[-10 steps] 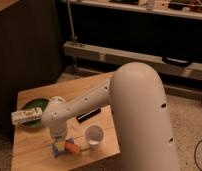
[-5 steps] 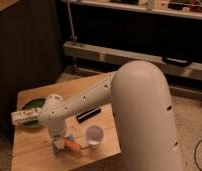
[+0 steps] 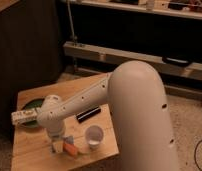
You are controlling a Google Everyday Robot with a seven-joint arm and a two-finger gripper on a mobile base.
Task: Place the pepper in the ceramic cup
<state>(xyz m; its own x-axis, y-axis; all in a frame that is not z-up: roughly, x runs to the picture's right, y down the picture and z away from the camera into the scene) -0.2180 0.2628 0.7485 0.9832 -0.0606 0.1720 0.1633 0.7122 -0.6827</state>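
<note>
The orange pepper point(image 3: 70, 149) lies on the wooden table point(image 3: 36, 152) near its front edge, just left of the white ceramic cup point(image 3: 94, 136). The cup stands upright, and I see nothing orange in it. My gripper point(image 3: 57, 145) points down at the table right beside the pepper's left end, under the white wrist. Whether it touches the pepper is hidden from this view. A bit of the blue sponge point(image 3: 68, 139) shows just behind the pepper.
A green plate point(image 3: 30, 106) sits at the table's left back, with a white box point(image 3: 24, 116) in front of it. A black oblong object point(image 3: 88, 114) lies behind the cup. The big white arm covers the table's right side.
The wrist has shifted slightly over the pepper. The pepper stays low on the table beside the cup, in nearly the same spot.
</note>
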